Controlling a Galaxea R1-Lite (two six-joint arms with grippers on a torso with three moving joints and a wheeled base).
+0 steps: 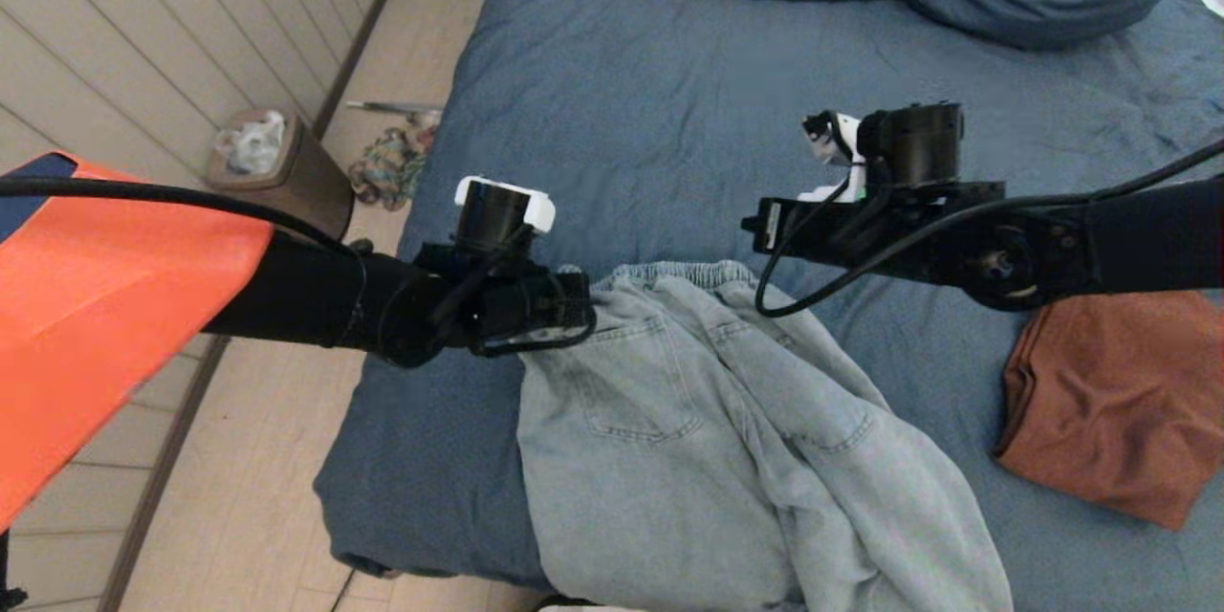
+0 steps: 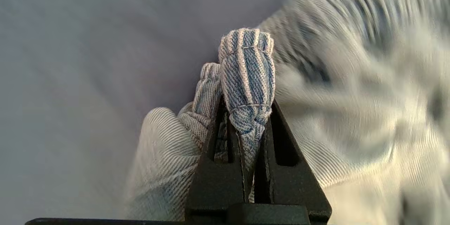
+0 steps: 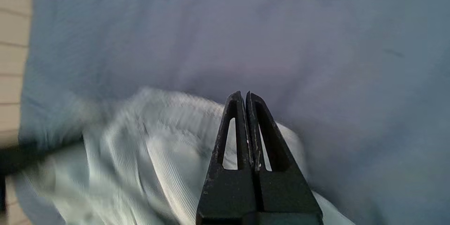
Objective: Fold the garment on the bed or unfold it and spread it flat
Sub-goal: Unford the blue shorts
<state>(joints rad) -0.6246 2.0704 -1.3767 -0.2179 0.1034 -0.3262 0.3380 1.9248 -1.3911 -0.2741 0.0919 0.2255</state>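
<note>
Jeans (image 1: 727,440), pale blue denim, lie rumpled at lower centre of the head view on the slate-blue bed (image 1: 650,96). At centre left, my left gripper (image 2: 246,112) is clenched on a bunched fold of their waistband. At centre right, my right gripper (image 3: 245,112) hovers above, fingers pressed together, holding nothing. A rust-brown cloth (image 1: 1119,402) lies at far right.

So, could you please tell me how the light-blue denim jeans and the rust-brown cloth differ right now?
The light-blue denim jeans lie spread and rumpled, hanging over the near edge of the slate-blue bed; the rust-brown cloth sits folded and compact. The left tool is shut on the jeans' waistband; no tool touches the cloth, and the right tool is shut, holding nothing. Both rest on the bed.
</note>
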